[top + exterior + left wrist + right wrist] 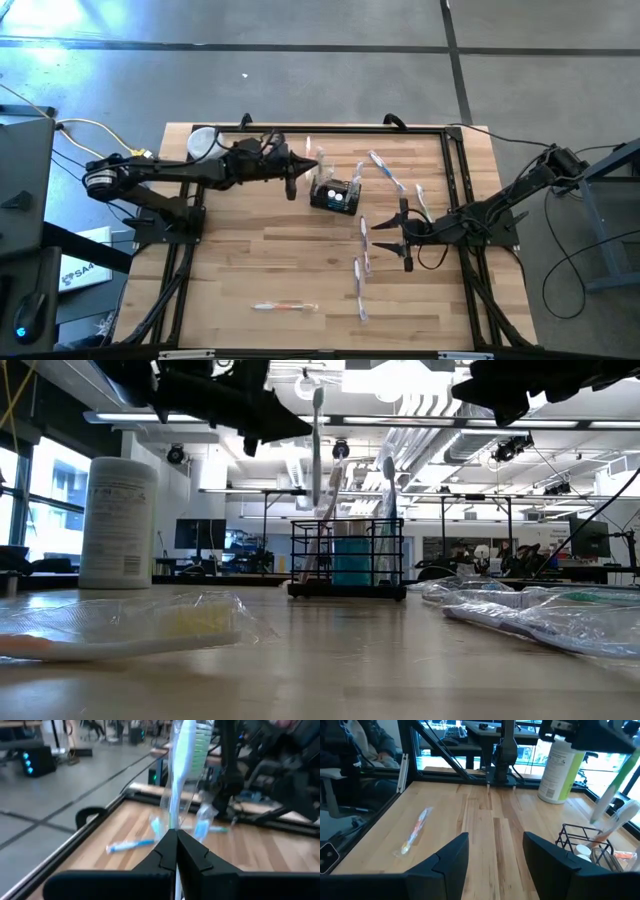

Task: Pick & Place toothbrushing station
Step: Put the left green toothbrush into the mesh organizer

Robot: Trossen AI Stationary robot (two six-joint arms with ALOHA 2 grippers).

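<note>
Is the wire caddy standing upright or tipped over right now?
Upright. In the low view the black wire caddy sits flat on the table, its bars vertical, with toothbrushes standing up out of it.

Wire-mesh caddy (335, 195) sitting near the table (260, 260) middle, toward the far edge. White cylindrical container (204, 142) off at the far-left corner. Left gripper (315, 166) just beside the caddy on its left, pinching a wrapped toothbrush (182, 755). Right gripper (404, 236) right of the caddy, among loose wrapped toothbrushes (362, 262). One more wrapped toothbrush (285, 306) alone by the near edge.
</note>
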